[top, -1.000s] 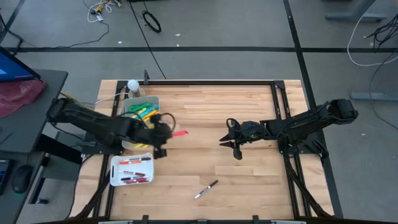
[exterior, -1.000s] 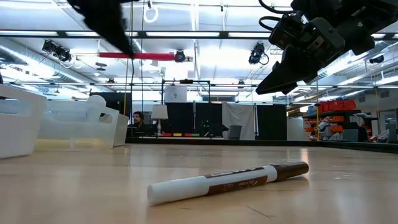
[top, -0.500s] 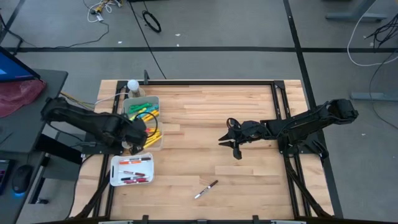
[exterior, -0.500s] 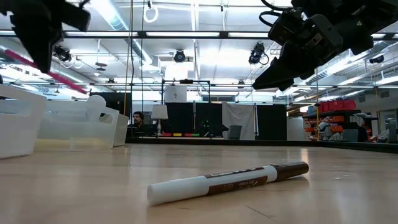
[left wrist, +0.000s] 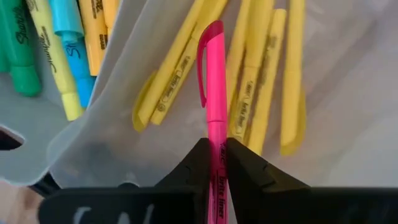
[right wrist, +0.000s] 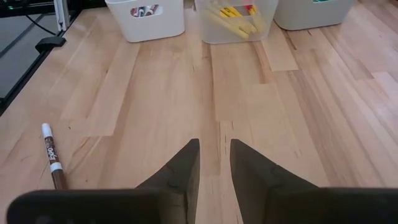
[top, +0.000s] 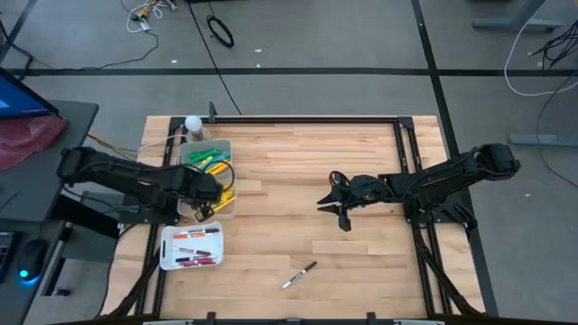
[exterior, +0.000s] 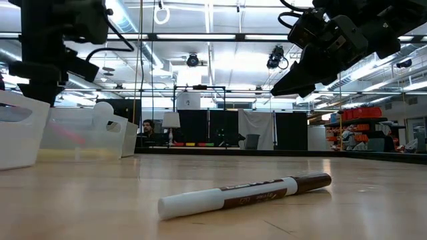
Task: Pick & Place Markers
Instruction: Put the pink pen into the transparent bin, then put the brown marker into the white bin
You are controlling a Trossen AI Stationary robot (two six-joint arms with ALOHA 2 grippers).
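Note:
My left gripper (top: 209, 197) points down over the clear bin (top: 231, 208) at the table's left, shut on a pink marker (left wrist: 214, 93). The marker's free end reaches down among several yellow markers (left wrist: 261, 81) lying in that bin. Green, yellow and blue markers (left wrist: 37, 56) lie in the neighbouring bin (top: 206, 155). A brown-and-white marker (top: 299, 274) lies flat on the table toward the near edge. My right gripper (top: 332, 206) hangs open above the table's middle, with nothing between its fingers (right wrist: 186, 165). My left gripper pinches the pink marker's barrel (left wrist: 216, 146) between its two fingers (left wrist: 200, 163), at the end away from the clip. The fingers come from above, pointing steeply down, and the marker runs on along them. It hangs below the fingers into the clear bin.
A white tray (top: 166, 255) holding red and dark markers sits near the front left. A white bottle (top: 192, 124) stands at the far left corner. A broad stretch of bare wood (top: 298, 171) lies between the two arms. A person sits in the room beyond (exterior: 148, 128).
My left gripper has travelled toward the table's left edge and down, from beside the bins to over the clear bin. It has tipped from a slant to pointing down. The pink marker, held throughout, has swung from level to hanging into the bin.

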